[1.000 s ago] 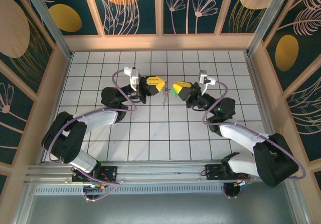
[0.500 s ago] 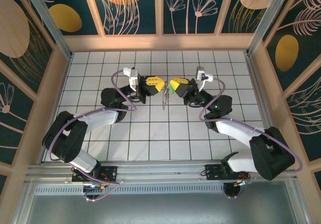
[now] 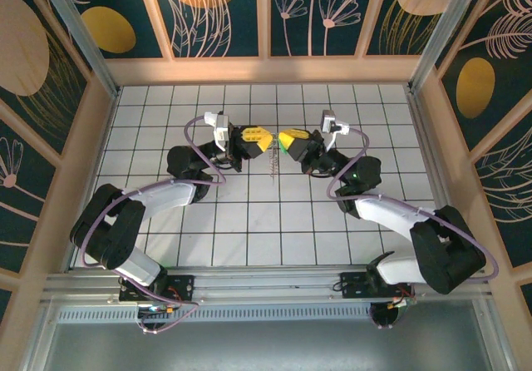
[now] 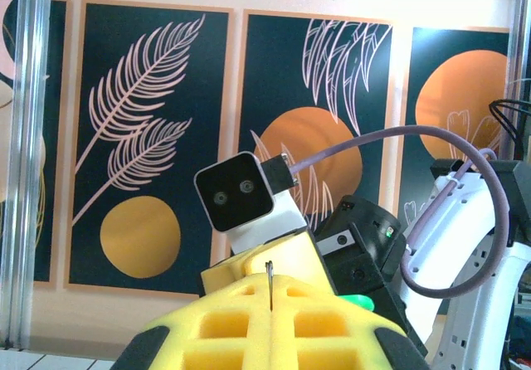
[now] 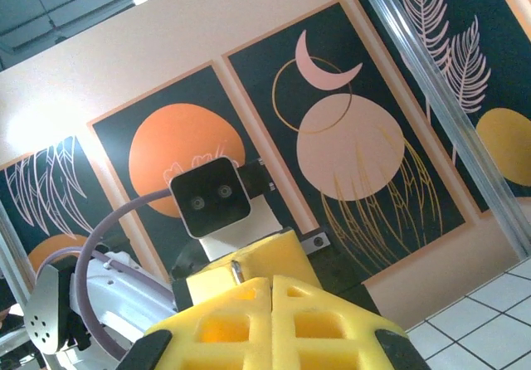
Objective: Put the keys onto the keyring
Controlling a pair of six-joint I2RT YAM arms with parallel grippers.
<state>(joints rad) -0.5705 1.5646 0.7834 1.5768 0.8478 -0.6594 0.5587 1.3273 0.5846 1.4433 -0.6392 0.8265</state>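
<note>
Both grippers hover above the middle of the tiled table, tip to tip and almost touching. My left gripper is shut on the keyring, whose thin loop and small metal pieces hang below its yellow pads. In the left wrist view the ring's wire stands edge-on in the seam of the left gripper. My right gripper is shut on the key, its green head showing at the pads. That green head peeks beside the opposite gripper. In the right wrist view a silver tip pokes up by the right gripper.
Wooden walls with dark painted panels close in the table on three sides. A metal rail runs along the near edge by the arm bases. Purple cables loop off both wrists.
My right gripper has moved left and slightly back with the key, closing the gap to the left gripper. The left gripper with the keyring has stayed still.
</note>
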